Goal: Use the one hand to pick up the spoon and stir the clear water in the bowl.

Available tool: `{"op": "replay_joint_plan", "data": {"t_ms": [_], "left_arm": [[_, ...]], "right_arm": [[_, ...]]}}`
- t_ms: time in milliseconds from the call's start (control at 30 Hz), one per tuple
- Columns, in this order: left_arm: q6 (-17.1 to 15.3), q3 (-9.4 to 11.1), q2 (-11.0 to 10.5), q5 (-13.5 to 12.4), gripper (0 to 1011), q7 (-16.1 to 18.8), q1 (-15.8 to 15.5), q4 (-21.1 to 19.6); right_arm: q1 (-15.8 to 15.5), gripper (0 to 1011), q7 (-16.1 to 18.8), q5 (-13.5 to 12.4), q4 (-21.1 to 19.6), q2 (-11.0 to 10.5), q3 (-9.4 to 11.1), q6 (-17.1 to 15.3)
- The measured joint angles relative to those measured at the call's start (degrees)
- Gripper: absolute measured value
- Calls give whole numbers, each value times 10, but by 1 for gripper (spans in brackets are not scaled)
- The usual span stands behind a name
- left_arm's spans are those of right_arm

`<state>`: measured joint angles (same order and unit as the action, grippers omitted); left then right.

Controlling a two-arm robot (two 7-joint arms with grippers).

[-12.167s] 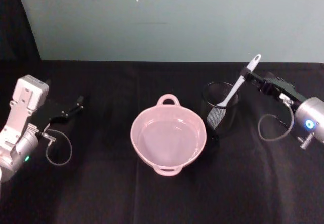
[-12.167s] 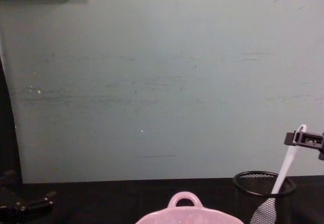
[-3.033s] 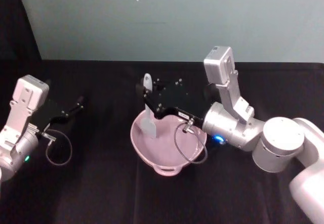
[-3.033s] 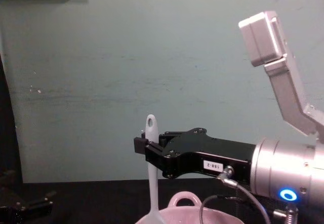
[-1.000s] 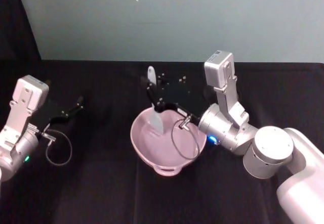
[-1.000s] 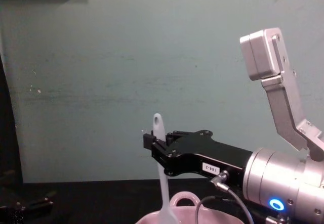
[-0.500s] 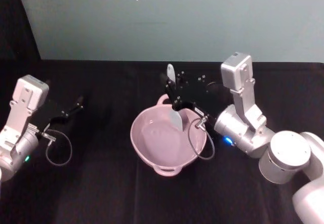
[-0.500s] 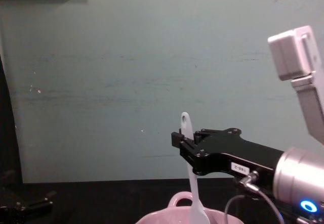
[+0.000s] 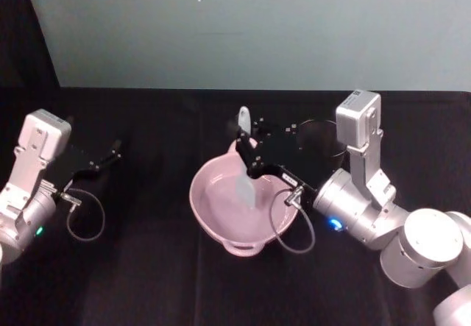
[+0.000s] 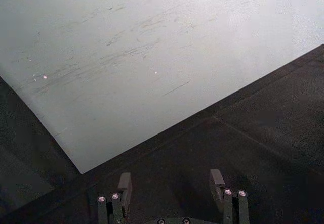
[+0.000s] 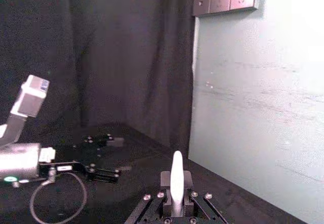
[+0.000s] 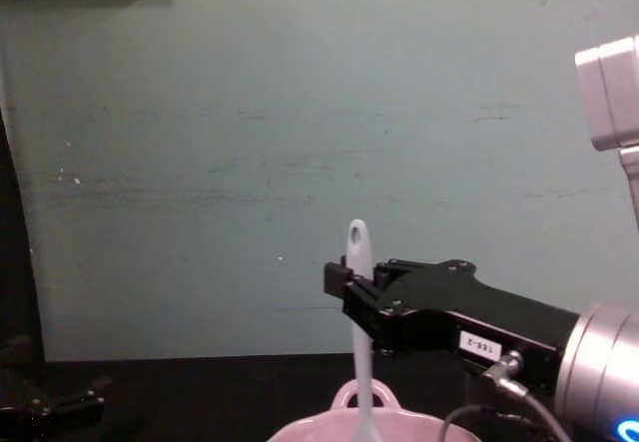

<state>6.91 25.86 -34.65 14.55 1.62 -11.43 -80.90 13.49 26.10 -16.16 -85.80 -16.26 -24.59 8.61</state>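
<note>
Now the right claw [image 9: 249,143] hangs above the far side of the bowl [image 9: 208,212], and it is clenched on the spoon [image 9: 246,182], which it grips on the upper part of the handle. The spoon stands almost upright, only a little tilted. Its end with the oval hole points up above the claw, and its flat blade reaches down inside the bowl, in the far half, near the small loop handle on the rim. Whether the blade touches the bottom, I cannot tell. From the chest view the spoon [image 12: 359,307] is a thin white line in front of the pale green wall [image 12: 250,143]; the right claw [image 12: 349,274] holds it from the right, and below it the pink bowl [image 12: 310,430] shows its rim. In the right wrist view the handle end of the spoon [image 11: 177,176] rises between the two black fingers. The bowl sits in the middle of the desk [image 9: 147,282], which is covered in black. The left claw [image 9: 112,151] hangs above the desk at the left, well apart from the bowl. In the left wrist view its two fingers [image 10: 216,179] are spread with nothing between them.
</note>
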Motion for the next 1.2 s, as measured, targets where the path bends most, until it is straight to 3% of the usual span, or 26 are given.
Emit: {"op": "replay_joint_plan", "data": {"t_ms": [167,533,833,1200], "left_arm": [[0,0,0,0,1011,0,0,0],[0,0,0,0,1011,0,0,0],[0,0,0,0,1011,0,0,0],[0,0,0,0,1011,0,0,0]], "right_arm": [[2,129,4,-4,3,6,-8,-2],[31,129,1,2,56,34,-27,8],[50,129,-25,23,100,59,-22,36],[46,129,-56,65,97,55,-3,45]]}}
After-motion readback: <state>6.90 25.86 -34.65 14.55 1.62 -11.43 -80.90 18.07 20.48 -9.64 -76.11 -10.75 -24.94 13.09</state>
